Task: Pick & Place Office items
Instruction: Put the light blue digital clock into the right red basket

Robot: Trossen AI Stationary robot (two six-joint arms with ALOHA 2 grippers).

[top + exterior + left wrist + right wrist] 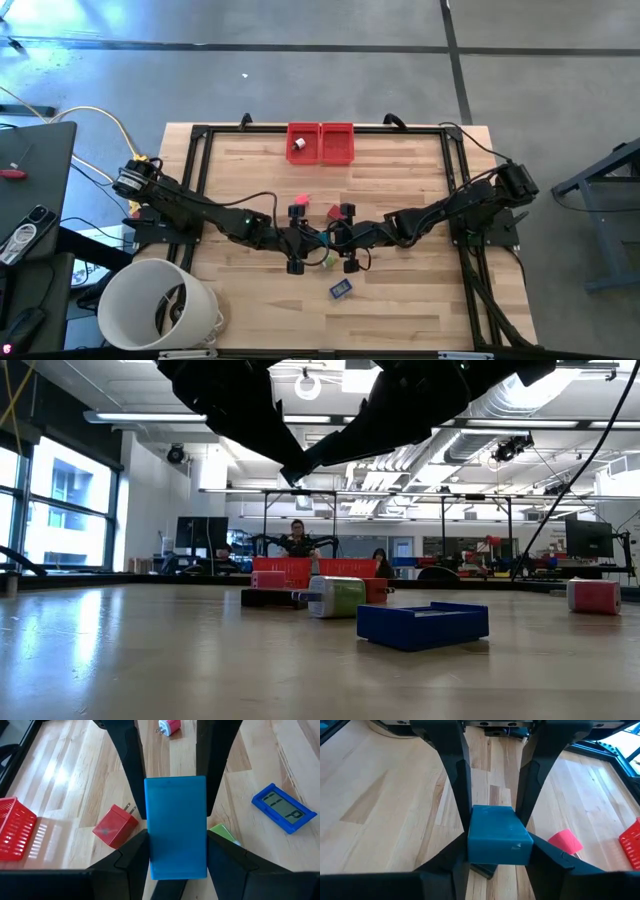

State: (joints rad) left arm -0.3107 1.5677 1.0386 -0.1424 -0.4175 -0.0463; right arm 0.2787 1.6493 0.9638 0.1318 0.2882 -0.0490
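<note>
A teal block (175, 827) is clamped between the fingers of the left gripper (175, 820) at the table (400, 310) centre — the same block (495, 836) is gripped likewise by the right gripper (494, 827), from the other side.

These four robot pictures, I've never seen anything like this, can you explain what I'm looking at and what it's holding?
Two dark robot arms work over a pale wooden table. One picture looks straight down, one looks level across the tabletop, and two come from cameras on the wrists. The left gripper has its jaws closed on a flat teal block; the right gripper grips the same block. On the wood lie a red plug adapter, a small blue display gadget and a pink piece. Two red plastic bins stand at the far edge.
</note>
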